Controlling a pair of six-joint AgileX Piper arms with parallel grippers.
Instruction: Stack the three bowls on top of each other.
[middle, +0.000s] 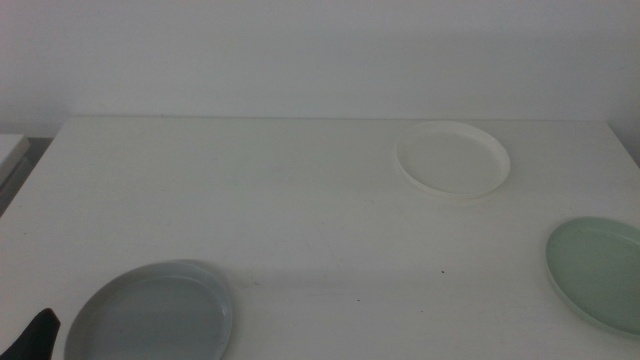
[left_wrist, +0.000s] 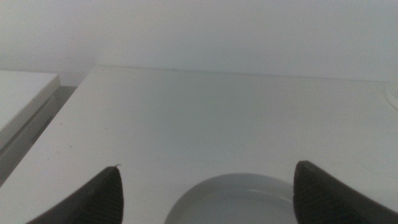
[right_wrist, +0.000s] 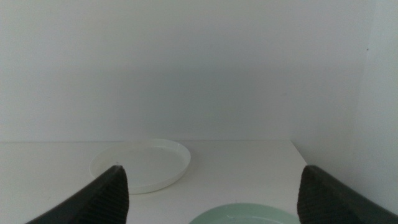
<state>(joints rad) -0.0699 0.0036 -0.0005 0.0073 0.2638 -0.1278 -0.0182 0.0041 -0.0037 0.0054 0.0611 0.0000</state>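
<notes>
Three smooth, softly glossy bowls on a matt table

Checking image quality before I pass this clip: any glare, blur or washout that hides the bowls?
Middle view: soft and dim; the white bowl nearly blends into the table, while the grey-blue bowl and the mint bowl read clearly. Left wrist view: greyish, jaws blurred. Right wrist view: dim, white bowl faint against the wall.

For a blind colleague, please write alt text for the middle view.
Three shallow bowls lie apart, unstacked, on a white table: white bowl far right, mint green bowl at right edge, grey-blue bowl near left. Left gripper shows bottom left.
</notes>
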